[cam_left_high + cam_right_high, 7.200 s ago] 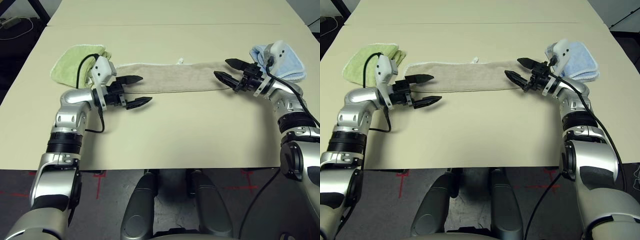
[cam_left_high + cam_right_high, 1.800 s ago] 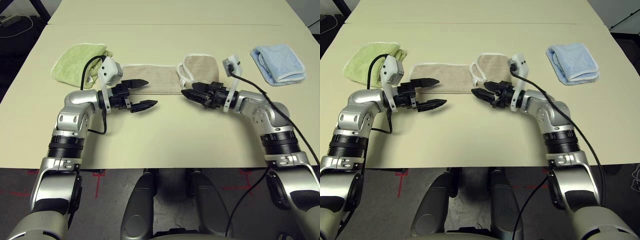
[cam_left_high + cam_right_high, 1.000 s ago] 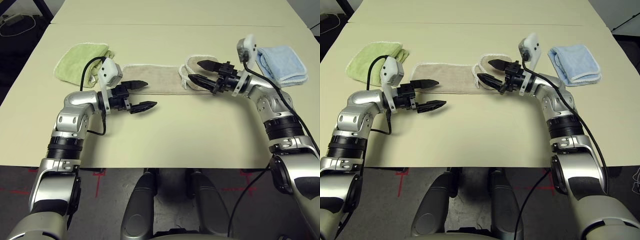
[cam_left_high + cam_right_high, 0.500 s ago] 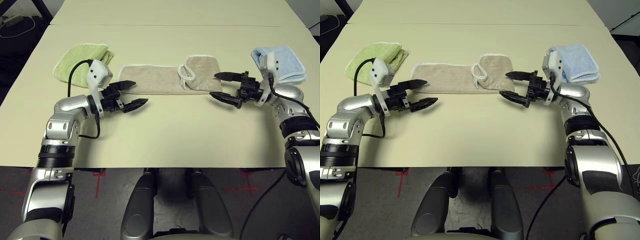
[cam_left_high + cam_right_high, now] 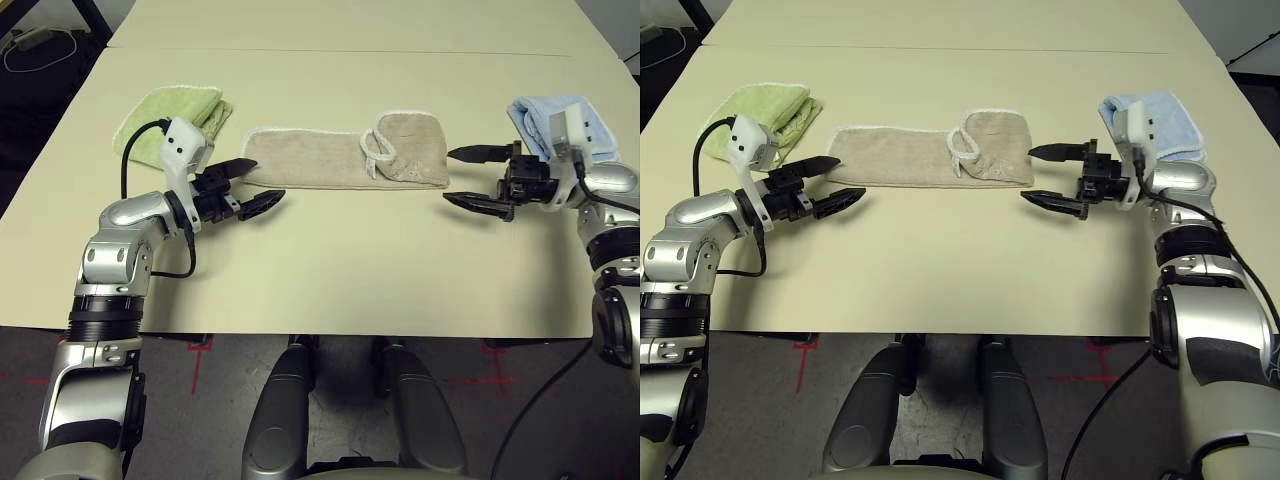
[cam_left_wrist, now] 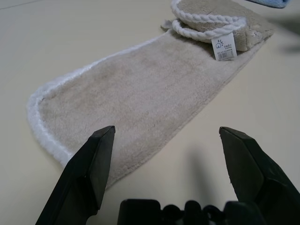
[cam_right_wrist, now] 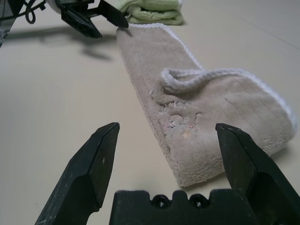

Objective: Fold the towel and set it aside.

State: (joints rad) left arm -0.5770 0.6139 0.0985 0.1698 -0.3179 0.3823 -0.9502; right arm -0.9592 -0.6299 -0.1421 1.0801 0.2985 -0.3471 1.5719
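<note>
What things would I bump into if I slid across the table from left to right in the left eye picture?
green towel → left gripper → beige towel → right gripper → blue towel

The towel (image 5: 340, 160) lies between the left claw (image 5: 248, 186) and right claw (image 5: 478, 178).

Both arms reach inward over the table, left end effector (image 5: 243, 185) and right end effector (image 5: 478, 178) spread wide, holding nothing.
</note>
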